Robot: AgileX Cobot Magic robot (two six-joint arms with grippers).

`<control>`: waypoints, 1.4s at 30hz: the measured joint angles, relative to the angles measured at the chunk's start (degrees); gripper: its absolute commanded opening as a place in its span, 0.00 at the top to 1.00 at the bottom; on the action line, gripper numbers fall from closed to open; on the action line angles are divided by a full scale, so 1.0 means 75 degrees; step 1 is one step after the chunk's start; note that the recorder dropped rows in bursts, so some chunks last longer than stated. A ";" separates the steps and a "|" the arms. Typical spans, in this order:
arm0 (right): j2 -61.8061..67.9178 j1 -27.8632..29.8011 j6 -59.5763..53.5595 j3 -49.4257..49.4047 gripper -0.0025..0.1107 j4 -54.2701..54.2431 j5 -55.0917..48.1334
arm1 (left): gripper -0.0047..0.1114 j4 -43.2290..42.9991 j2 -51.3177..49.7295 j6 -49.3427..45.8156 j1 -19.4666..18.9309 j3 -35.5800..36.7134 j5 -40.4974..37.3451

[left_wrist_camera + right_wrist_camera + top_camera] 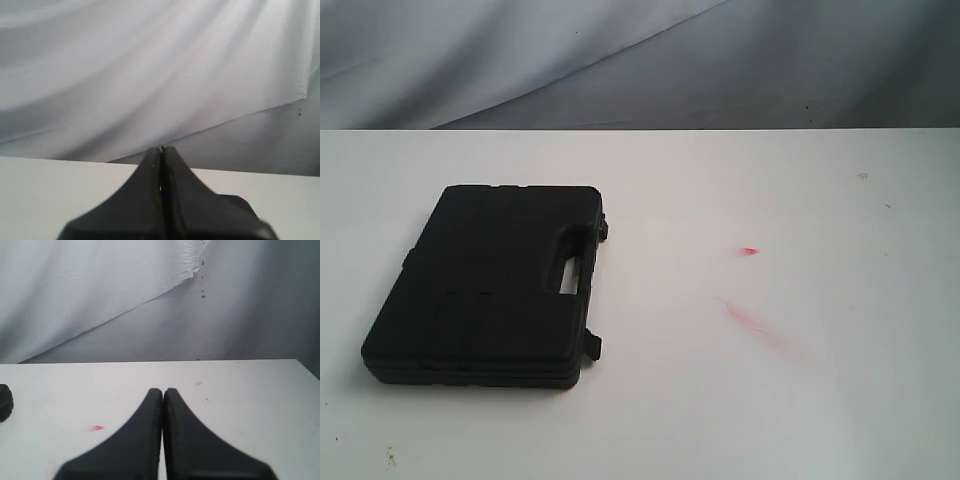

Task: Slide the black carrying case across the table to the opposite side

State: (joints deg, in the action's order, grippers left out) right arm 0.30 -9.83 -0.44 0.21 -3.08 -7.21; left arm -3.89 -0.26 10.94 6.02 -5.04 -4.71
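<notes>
The black carrying case (490, 285) lies flat on the left half of the white table (720, 400), its handle cut-out and two latches facing the middle. One rounded corner of the case (4, 401) shows in the right wrist view. Neither arm appears in the exterior view. My left gripper (161, 149) is shut with nothing between its fingers, held above the table (45, 195) and pointing at the far edge. My right gripper (163, 390) is also shut and empty, over the table (240, 405) and apart from the case.
Red smears (750, 251) (755, 325) mark the right half of the tabletop, one smear (97, 428) also showing in the right wrist view. A creased grey-white cloth backdrop (620, 60) hangs behind the table's far edge.
</notes>
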 measured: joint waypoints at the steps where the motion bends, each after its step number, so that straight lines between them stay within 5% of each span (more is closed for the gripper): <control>1: 0.0000 0.0000 0.0000 0.0000 0.98 0.0000 0.0000 | 0.96 0.0017 0.0000 0.0033 0.0000 -0.0133 0.0000; 9: 0.0000 0.0000 0.0000 0.0000 0.98 0.0000 0.0000 | 0.96 0.0364 -0.1817 0.2118 0.0000 -0.1218 -0.0495; 25: 0.0000 0.0000 0.0000 0.0000 0.98 0.0000 0.0000 | 0.96 0.0369 -0.5036 0.1910 0.0020 -0.3539 -0.3034; 35: 0.0000 0.0000 0.0000 0.0000 0.98 0.0000 0.0000 | 0.96 0.0344 -0.8024 0.1823 0.3001 -0.5092 -0.3679; 42: 0.0000 0.0000 0.0000 0.0000 0.98 0.0000 0.0000 | 0.96 0.0287 -0.9806 0.1853 0.3692 -0.6290 -0.4227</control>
State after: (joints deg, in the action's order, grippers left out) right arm 0.30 -9.83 -0.44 0.21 -3.08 -7.21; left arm -1.74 -73.80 24.84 33.71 -52.22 -36.42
